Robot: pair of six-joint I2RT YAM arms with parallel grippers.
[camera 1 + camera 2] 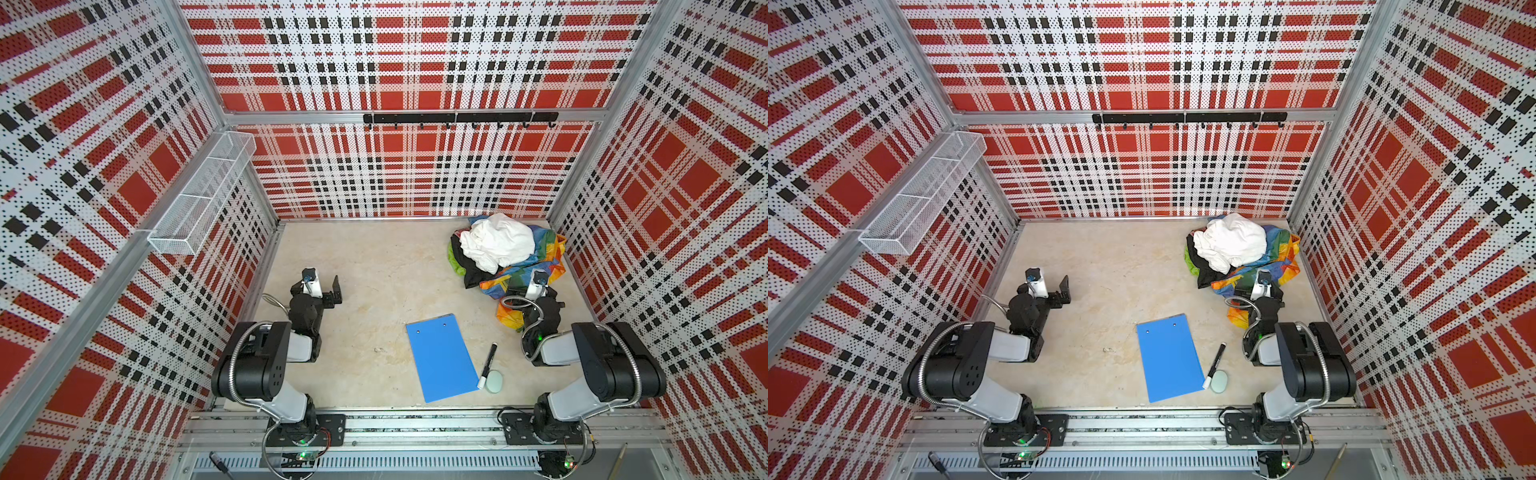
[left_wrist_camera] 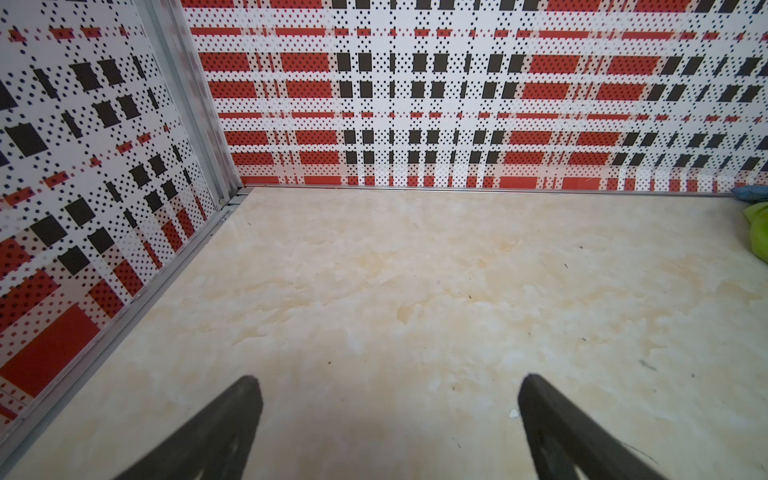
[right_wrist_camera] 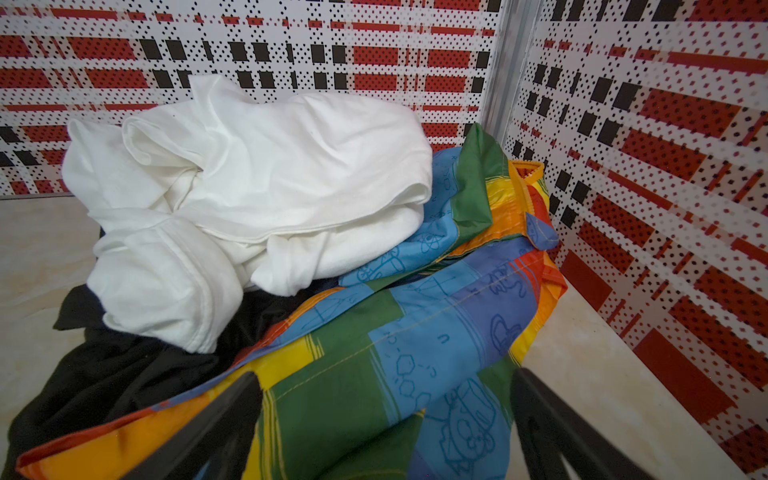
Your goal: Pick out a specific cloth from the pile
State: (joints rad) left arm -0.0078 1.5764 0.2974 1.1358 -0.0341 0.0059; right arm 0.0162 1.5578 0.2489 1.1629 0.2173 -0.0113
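Observation:
The pile (image 1: pixel 473 270) lies in the far right corner in both top views, with a white cloth (image 1: pixel 496 243) on top, a black one below and a lime-green edge (image 1: pixel 455 259) on the left. The cloth (image 1: pixel 546 251) (image 1: pixel 1283 247) in rainbow blocks runs under the white one and spills toward the right arm. In the right wrist view my right gripper (image 3: pixel 384 376) is open, with its fingers on either side of a green and blue fold of the cloth (image 3: pixel 374 332). My left gripper (image 1: pixel 324 287) (image 2: pixel 389 379) stands open over bare table, far left of the pile.
A blue clipboard (image 1: pixel 442 357) lies near the front middle, with a black marker (image 1: pixel 488 365) and a pale round object (image 1: pixel 494 381) beside it. A white wire basket (image 1: pixel 199 195) hangs on the left wall and a black hook rail (image 1: pixel 457 118) on the back wall. Walls close the pile's corner.

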